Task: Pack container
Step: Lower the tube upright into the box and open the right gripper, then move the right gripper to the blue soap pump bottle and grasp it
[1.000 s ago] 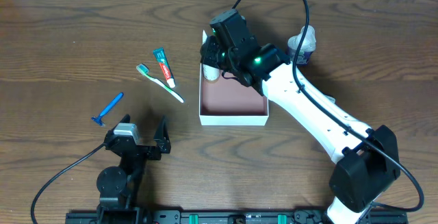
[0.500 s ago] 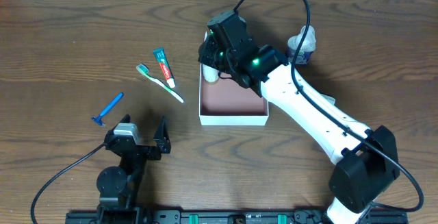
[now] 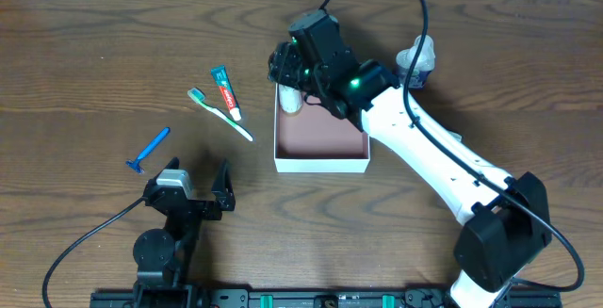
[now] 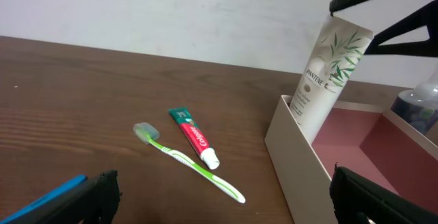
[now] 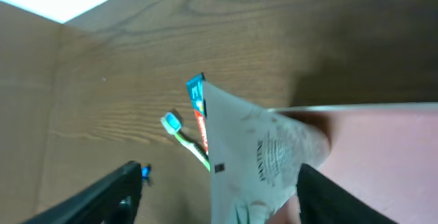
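Right hand (image 3: 288, 80): fingers apart, hanging over the container's far left corner. The right wrist view shows bare table between one finger and the tube.
Tube (image 4: 325, 80): white, marked Pantene, and tilted. Its foot is inside the container against the left wall and its top lies between the right hand's fingers. Whether a finger touches it I cannot tell.
Container (image 3: 320, 165): on the table (image 3: 85, 54), below the right hand and reaching nearer than it. It has white walls and a pinkish floor.
Left hand (image 3: 188, 195): fingers spread wide with nothing between them, well apart from the container.
Toothpaste (image 3: 225, 92) and toothbrush (image 3: 221, 115): just beside each other, ahead of the left hand and left of the right hand.
Razor (image 3: 149, 150): blue, ahead-left of the left hand (a mere blue sliver in the left wrist view).
Small bottle (image 3: 419, 63): right of the right hand, outside the container.
Overhead view: shows only a white scrap of the tube under the hand.
Left wrist view: shows the tube's upper side and its label.
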Tool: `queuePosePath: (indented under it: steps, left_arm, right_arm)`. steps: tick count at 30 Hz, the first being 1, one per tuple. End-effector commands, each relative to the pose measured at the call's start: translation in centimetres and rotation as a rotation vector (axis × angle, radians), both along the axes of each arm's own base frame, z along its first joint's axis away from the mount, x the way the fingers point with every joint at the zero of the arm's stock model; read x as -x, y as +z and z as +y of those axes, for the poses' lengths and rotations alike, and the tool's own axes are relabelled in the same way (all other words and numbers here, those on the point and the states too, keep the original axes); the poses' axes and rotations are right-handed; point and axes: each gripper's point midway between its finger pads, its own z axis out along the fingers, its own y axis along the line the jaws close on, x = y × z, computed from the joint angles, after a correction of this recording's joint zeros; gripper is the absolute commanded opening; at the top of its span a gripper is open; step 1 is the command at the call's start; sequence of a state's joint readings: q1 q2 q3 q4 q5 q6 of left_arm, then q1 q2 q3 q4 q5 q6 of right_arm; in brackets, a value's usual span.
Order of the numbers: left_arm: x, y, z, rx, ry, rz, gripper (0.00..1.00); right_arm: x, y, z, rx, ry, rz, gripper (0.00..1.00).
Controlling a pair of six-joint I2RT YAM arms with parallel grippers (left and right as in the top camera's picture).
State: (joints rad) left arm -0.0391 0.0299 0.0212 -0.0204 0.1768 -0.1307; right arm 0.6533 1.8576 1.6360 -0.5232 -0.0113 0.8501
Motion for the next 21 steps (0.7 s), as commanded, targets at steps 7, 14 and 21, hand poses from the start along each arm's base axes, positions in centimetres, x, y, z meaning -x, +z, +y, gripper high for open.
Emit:
queuePosePath:
  steps: [7,14,21]
  left_arm:
    - [0.1,-1.7,0.0,-0.002,-0.005,0.052,0.98]
    - [0.1,-1.7,0.0,-0.002,-0.005,0.052,0.98]
    - [0.1,-1.7,0.0,-0.002,-0.005,0.052,0.98]
  right_arm:
    - [-0.1,9.6,-5.0,0.145,0.087,-0.241,0.82]
    - [-0.5,9.6,-15.8,0.375,-0.095,-0.180,0.84]
    - [-2.4,6.1,-21.1,0.477,-0.161,-0.076,0.82]
